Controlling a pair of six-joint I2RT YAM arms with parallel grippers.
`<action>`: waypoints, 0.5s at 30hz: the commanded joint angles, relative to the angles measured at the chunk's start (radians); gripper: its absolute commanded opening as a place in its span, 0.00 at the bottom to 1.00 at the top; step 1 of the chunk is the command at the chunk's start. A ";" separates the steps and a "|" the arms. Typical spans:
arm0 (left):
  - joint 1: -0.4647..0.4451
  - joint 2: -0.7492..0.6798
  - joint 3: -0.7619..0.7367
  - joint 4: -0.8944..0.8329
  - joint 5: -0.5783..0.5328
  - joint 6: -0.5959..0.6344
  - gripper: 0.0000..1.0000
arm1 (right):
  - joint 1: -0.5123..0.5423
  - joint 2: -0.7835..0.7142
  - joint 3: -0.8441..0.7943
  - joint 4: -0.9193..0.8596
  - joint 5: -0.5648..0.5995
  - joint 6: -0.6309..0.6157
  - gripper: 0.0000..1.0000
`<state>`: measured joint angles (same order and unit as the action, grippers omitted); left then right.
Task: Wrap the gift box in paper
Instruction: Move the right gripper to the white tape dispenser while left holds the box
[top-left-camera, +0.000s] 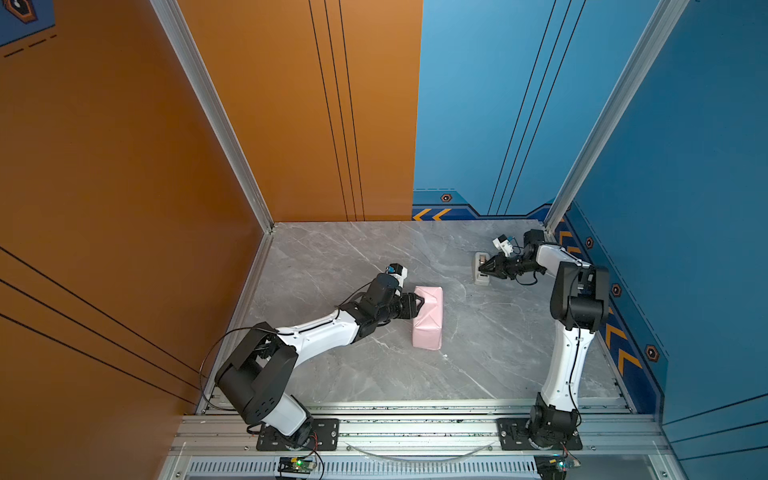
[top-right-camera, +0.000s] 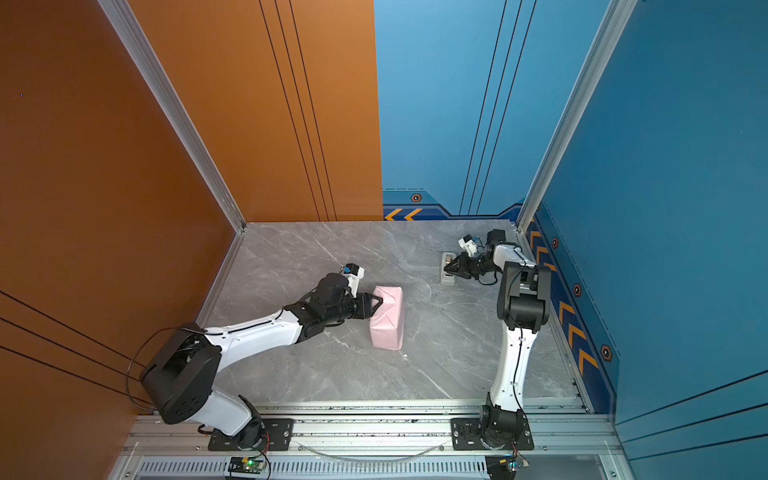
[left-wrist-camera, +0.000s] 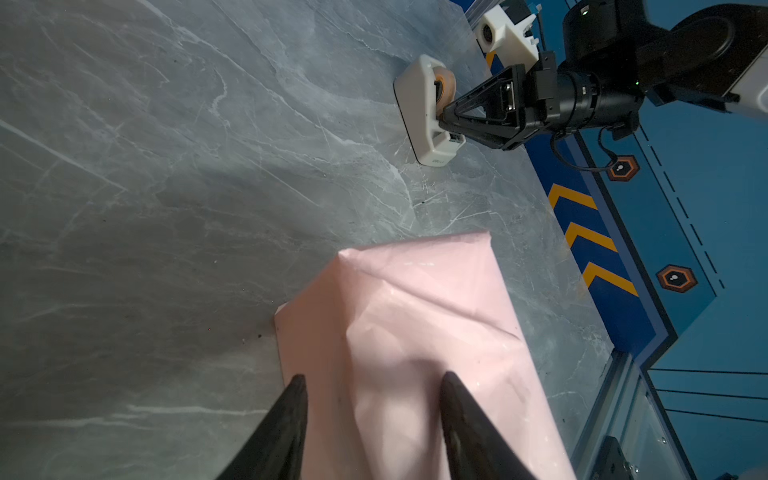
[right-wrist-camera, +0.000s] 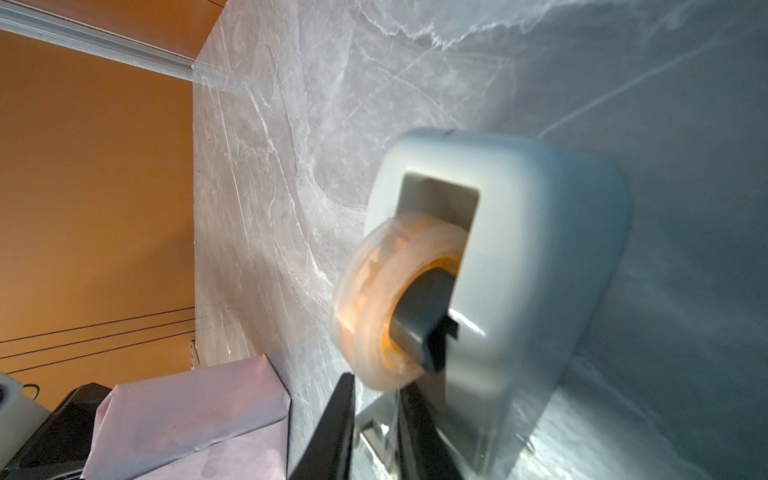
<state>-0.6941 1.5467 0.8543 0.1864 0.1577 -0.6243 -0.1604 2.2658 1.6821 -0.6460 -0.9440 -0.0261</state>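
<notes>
Currently the left gripper (left-wrist-camera: 372, 376), jaws spread, rests on the pink paper (left-wrist-camera: 415, 324) directly beneath it; the gift box is hidden inside that wrap. Further off, the right gripper (right-wrist-camera: 375, 380) is nearly closed around the tape strip (right-wrist-camera: 392, 415) at the tape dispenser (right-wrist-camera: 519, 249); grip unconfirmed. Likely risks: dispenser drags when pulled; fold springs open if pressure lifts.

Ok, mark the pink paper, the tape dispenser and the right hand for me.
paper (top-left-camera: 429, 320): in a top view, on its folded upper face.
tape dispenser (left-wrist-camera: 415, 104): in the left wrist view, on its white body.
right hand (left-wrist-camera: 443, 118): in the left wrist view, midway between its fingertips, at the dispenser.
</notes>
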 joint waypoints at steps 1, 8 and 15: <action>0.004 0.047 -0.045 -0.224 -0.063 0.038 0.52 | 0.006 0.031 0.011 -0.027 0.000 -0.002 0.15; 0.004 0.050 -0.042 -0.222 -0.063 0.042 0.52 | -0.007 0.003 0.001 -0.021 -0.087 0.039 0.03; 0.004 0.049 -0.043 -0.220 -0.064 0.044 0.52 | -0.009 -0.078 -0.059 0.062 -0.161 0.143 0.00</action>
<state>-0.6941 1.5467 0.8543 0.1867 0.1577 -0.6239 -0.1726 2.2570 1.6455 -0.6113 -1.0206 0.0582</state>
